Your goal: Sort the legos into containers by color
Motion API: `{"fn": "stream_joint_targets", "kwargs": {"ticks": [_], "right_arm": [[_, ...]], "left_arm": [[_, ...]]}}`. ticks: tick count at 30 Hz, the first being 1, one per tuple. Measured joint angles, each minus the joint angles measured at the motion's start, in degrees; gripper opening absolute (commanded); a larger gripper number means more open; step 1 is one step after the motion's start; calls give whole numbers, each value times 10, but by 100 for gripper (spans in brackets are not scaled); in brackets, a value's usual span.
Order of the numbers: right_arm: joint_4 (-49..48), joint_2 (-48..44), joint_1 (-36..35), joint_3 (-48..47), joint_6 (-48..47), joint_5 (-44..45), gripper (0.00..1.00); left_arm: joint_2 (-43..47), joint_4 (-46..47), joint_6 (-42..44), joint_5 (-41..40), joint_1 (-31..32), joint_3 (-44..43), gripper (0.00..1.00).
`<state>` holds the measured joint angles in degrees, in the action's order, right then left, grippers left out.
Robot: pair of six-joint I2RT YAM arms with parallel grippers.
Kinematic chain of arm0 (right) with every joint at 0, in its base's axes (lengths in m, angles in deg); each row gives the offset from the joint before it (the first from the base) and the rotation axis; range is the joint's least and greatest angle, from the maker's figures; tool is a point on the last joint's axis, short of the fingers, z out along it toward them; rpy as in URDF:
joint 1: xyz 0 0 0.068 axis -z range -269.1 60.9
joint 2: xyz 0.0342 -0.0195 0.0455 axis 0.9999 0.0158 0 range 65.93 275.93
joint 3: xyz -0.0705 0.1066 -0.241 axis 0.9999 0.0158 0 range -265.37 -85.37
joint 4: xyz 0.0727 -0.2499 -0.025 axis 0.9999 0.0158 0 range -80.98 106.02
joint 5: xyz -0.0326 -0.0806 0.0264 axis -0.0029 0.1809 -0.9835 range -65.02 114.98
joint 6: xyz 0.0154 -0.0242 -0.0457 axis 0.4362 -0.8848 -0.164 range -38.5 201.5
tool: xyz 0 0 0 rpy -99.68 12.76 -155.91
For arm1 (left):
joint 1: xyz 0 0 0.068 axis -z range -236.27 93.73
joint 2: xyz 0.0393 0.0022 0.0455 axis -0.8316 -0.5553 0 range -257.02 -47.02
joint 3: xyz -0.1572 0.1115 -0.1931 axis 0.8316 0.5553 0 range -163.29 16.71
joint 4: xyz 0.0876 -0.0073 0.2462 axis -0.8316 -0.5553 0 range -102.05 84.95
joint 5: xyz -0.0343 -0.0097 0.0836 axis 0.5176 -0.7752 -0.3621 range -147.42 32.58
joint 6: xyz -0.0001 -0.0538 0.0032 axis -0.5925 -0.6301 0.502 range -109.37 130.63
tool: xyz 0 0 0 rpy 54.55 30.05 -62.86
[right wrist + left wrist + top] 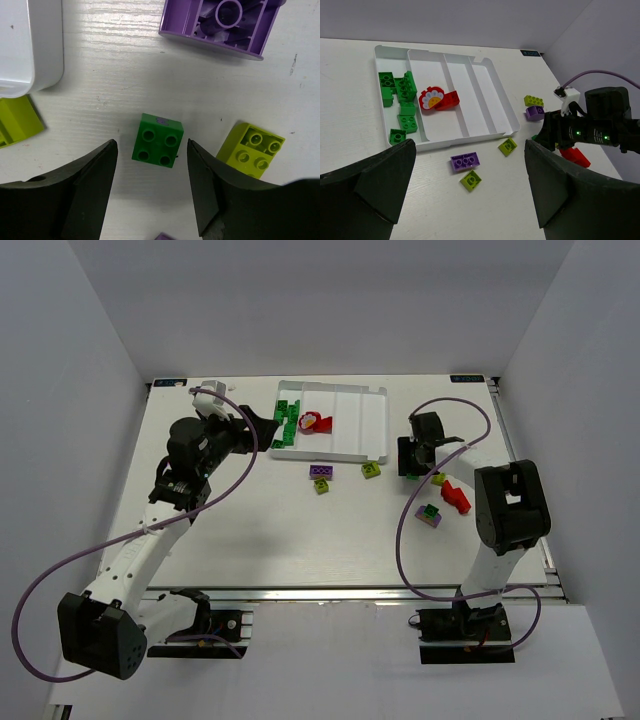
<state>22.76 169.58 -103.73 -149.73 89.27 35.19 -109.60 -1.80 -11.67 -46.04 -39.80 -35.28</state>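
Note:
The white tray [372,430] lies at the back middle of the table. Several green legos [402,102] fill its leftmost container, and a red lego with a flower piece [439,99] lies in the second. My right gripper [151,145] is open, pointing down just right of the tray, with a small green lego [158,140] on the table between its fingers, untouched. My left gripper [470,150] is open and held above the table at the tray's left front [272,432]. A purple lego [465,161] and a yellow-green lego [471,180] lie below it.
Loose on the table: a yellow-green lego [371,469] by the tray's front wall, an upturned purple one [220,22], a yellow-green one [251,150], a red one [456,497], and a purple-and-green pair [429,514]. The tray's corner [30,50] is close to the right fingers.

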Motion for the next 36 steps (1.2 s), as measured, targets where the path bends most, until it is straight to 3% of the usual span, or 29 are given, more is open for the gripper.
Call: {"fn": "stream_joint_targets", "kwargs": {"ticks": [8, 21, 26, 32, 36], "right_arm": [[-3, 4, 5, 0, 0, -13, 52], [-3, 8, 7, 0, 0, -28, 50], [-3, 8, 7, 0, -1, -33, 36], [-3, 6, 4, 0, -14, -50, 12], [-5, -19, -16, 7, -40, -59, 4]], "left_arm": [[0, 0, 0, 0, 0, 0, 98], [0, 0, 0, 0, 0, 0, 98], [0, 0, 0, 0, 0, 0, 98], [1, 0, 0, 0, 0, 0, 98], [6, 0, 0, 0, 0, 0, 98]]}}
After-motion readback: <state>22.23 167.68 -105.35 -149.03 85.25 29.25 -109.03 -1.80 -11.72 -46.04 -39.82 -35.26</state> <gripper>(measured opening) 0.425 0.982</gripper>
